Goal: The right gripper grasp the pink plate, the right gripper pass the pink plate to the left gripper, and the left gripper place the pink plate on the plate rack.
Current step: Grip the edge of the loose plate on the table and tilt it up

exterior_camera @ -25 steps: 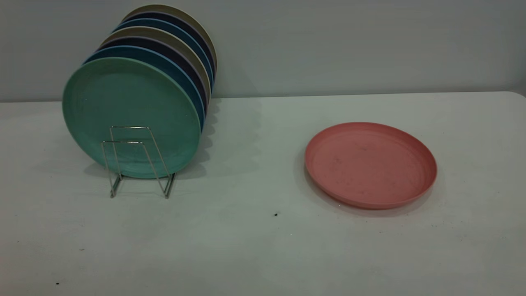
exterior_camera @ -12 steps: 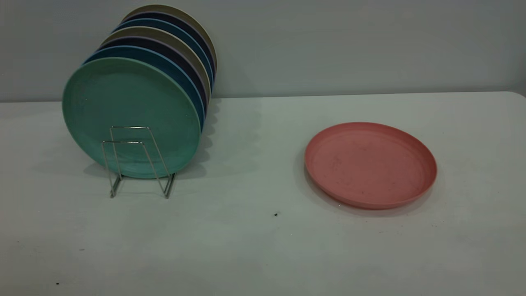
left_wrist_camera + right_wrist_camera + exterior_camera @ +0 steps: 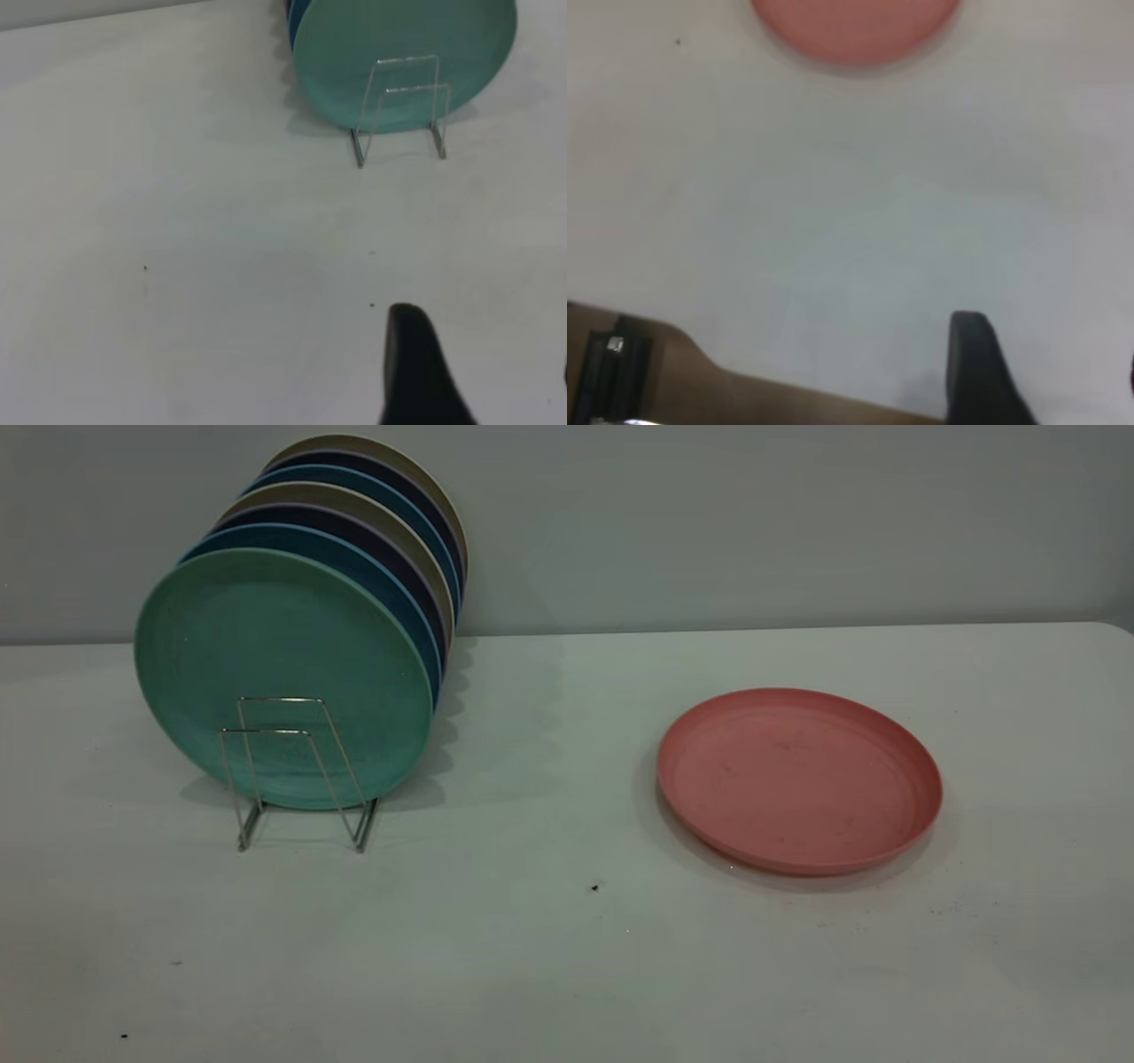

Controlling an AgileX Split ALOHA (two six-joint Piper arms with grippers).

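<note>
The right end effector (image 3: 1045, 376) showed one black finger and the edge of another at the frame border, a wide gap between them: it stood open and empty, over bare worktop (image 3: 549, 974) near the worktop's edge, well short of the pink plate (image 3: 855, 27). The left end effector (image 3: 478, 372) was likewise open and empty, well apart from the rack (image 3: 399, 111). Neither arm appeared in the exterior view.

The plate (image 3: 797, 779) lay flat, rim up, on the worktop, well apart from the rack (image 3: 297, 775), whose front loops stood free ahead of a teal plate (image 3: 283, 655) and further plates behind.

The step in hand was judged to be the approach. To grasp well, the right end effector should straddle the near rim, one finger inside and one outside, then close firmly before lifting.

No brands, labels or writing were legible.
</note>
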